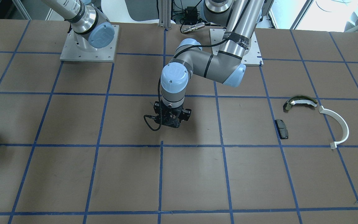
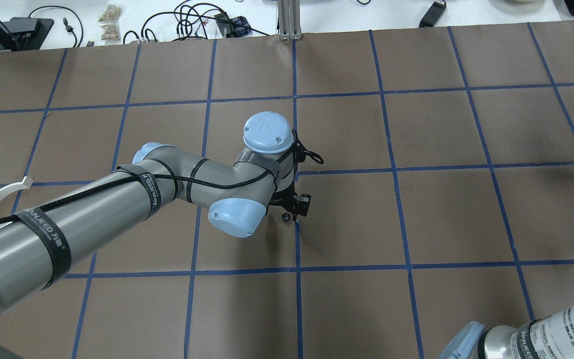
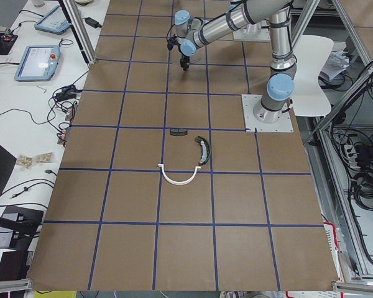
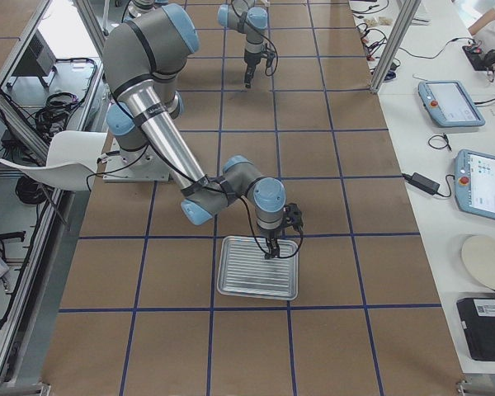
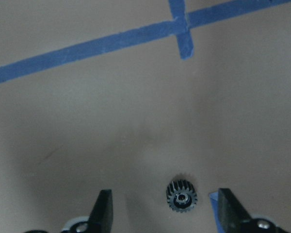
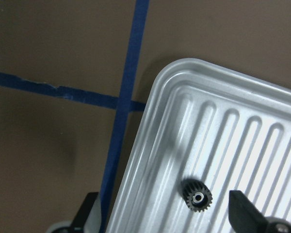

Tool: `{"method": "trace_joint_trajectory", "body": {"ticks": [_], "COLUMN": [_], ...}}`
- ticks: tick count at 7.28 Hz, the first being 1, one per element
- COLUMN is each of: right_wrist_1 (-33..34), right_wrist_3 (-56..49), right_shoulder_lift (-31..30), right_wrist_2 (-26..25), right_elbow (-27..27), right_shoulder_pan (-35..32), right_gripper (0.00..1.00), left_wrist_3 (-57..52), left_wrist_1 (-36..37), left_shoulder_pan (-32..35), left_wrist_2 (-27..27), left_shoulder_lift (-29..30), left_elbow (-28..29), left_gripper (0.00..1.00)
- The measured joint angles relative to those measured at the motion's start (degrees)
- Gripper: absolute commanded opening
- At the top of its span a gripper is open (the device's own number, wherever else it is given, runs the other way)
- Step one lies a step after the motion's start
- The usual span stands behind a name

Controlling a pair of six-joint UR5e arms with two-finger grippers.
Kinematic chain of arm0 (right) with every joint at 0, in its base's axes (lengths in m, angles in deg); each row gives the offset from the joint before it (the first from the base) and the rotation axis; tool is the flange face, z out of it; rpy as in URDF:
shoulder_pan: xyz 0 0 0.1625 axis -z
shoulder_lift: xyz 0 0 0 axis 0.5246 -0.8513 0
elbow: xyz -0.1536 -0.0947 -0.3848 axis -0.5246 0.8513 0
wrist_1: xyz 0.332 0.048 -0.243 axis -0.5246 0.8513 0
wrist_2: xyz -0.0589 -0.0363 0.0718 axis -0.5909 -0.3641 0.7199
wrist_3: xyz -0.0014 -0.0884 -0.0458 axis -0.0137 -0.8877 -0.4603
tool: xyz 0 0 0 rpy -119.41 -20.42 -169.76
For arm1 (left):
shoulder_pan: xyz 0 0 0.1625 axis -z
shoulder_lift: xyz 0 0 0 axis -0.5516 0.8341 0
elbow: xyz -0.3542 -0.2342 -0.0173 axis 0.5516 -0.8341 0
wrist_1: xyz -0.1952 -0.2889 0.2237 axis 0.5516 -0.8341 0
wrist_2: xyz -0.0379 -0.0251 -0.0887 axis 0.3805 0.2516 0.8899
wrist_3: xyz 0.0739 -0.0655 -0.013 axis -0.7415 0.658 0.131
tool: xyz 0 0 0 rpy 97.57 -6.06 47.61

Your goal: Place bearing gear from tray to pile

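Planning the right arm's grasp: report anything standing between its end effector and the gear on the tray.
Only the tray's rim does, on one side. The gear lies alone on the ribbed floor of the tray, near a corner. The right end effector is open to either side of it, with one finger outside the rim.

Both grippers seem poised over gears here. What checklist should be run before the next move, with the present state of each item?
1. left gripper open around the table gear: ok.
2. Table gear centred in that gap: not ok, it sits nearer one finger.
3. right gripper open around the tray gear, inside the tray: not ok, one finger is outside the rim.
4. Drop target in sight, brake shoe, white arc, black pad: ok.
5. Fingertips low enough to grip: right not yet, left cannot tell.
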State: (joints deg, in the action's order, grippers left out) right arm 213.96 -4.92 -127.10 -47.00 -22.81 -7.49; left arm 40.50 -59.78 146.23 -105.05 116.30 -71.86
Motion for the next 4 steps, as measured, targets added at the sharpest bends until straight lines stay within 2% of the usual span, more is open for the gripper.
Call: {"method": "trace_joint_trajectory", "body": {"ticks": [2,3,4], "right_wrist_1": [-0.41,-0.47,-0.51], "right_wrist_3": [-2.82,-3.81,-4.63], "right_shoulder_lift": [1.37,1.74,2.10], "right_wrist_2": [-0.41,-0.40,-0.39], "right_elbow": [2.10,2.53,2.73], "right_shoulder_pan": [0.25,0.63,0.90], "right_gripper": [0.84,0.78,0.75], "left_wrist_3": [0.04,0.07,0.09], "left_wrist_1": [0.10,0.10,0.10], "left_shoulder_pan": [0.01,0.01,0.02], "left_wrist_2": [0.39,1.00,1.36], "left_shoulder_lift": [0.13,0.20,0.24], "left_elbow": [-0.19,-0.19,-0.19], "left_gripper": [0.50,0.50,0.28]}}
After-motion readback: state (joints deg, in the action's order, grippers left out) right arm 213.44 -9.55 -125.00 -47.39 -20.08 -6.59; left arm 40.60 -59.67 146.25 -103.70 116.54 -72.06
